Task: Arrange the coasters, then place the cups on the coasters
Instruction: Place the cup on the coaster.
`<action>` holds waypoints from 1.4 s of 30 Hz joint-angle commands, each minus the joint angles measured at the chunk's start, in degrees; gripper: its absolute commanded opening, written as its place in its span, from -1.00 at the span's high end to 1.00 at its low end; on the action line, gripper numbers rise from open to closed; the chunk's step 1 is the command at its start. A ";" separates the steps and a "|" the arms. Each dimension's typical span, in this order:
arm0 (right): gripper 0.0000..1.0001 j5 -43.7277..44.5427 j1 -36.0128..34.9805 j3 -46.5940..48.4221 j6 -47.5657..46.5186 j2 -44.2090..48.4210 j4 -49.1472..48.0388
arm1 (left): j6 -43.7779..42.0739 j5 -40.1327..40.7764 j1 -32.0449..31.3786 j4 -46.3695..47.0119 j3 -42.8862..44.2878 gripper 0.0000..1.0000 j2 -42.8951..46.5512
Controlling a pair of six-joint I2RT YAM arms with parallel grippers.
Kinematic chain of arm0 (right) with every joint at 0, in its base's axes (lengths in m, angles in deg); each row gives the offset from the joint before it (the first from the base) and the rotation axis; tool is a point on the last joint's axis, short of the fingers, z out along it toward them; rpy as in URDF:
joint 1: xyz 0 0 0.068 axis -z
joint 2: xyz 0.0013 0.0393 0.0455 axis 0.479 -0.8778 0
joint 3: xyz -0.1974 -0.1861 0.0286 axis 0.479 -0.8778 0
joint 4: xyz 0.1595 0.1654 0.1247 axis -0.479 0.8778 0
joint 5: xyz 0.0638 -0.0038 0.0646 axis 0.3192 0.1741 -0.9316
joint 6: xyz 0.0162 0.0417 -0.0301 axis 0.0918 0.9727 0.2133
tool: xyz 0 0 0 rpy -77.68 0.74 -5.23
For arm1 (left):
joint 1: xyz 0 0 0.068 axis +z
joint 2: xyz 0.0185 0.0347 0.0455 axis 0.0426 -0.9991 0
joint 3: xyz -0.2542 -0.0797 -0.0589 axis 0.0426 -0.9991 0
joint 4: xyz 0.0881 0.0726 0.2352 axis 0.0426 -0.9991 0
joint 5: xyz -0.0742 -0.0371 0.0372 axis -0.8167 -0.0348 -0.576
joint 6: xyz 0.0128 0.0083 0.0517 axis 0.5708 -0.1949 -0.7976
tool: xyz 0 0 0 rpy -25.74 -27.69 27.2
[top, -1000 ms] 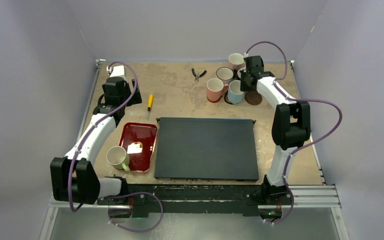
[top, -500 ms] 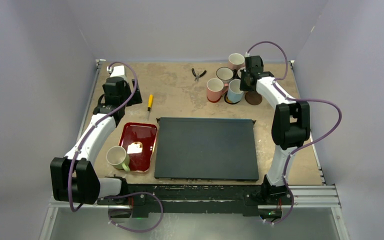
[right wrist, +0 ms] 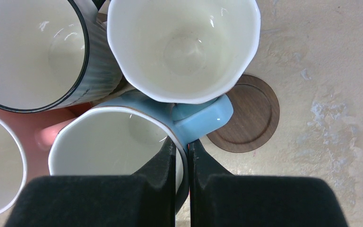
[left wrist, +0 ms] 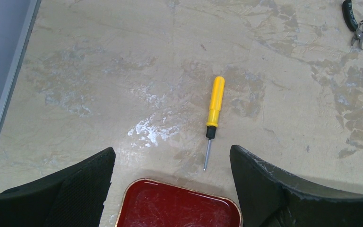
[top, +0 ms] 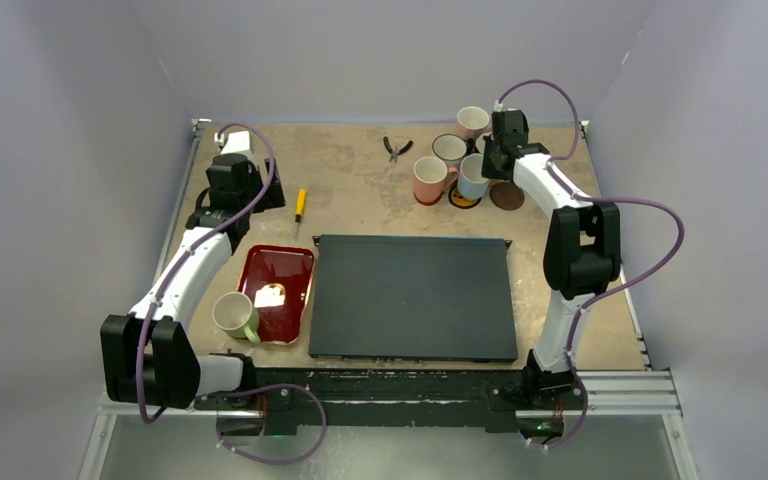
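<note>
My right gripper [right wrist: 182, 144] [top: 488, 162] is shut on the rim of the light blue cup [right wrist: 113, 142] [top: 473, 177], one finger inside and one outside next to the handle. Crowded against it are a white cup [right wrist: 184, 47], a black cup [right wrist: 28, 52] [top: 449, 148] and a salmon pink cup [right wrist: 0, 156] [top: 427, 180]. A pale pink cup [top: 472, 120] stands behind them. A dark brown coaster [right wrist: 246, 116] [top: 507, 196] lies beside the blue cup, and a yellow-and-black coaster [top: 463, 199] shows just in front of it. The light green cup [top: 232, 313] stands at the near left. My left gripper [left wrist: 170, 158] [top: 256, 196] hangs open and empty.
A red tray [top: 295, 265] [left wrist: 179, 208] lies below the left gripper, with a small pale object on it. A yellow screwdriver [left wrist: 215, 101] [top: 300, 204] and black pliers [top: 396, 148] lie on the table. A large black mat [top: 412, 297] fills the middle front.
The right gripper has shifted the light blue cup slightly toward the back, uncovering the yellow-and-black coaster in front of it. The left arm has not moved.
</note>
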 commanded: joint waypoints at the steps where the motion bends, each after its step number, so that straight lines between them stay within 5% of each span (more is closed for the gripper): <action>1: 1.00 0.40 -0.10 0.99 1.18 1.52 -5.48 | -0.95 -0.68 0.41 2.18 0.52 -0.72 -0.05; 42: 1.00 4.18 -3.04 -0.68 3.39 1.08 -4.16 | -0.59 -1.60 0.38 2.10 0.70 -0.72 -0.22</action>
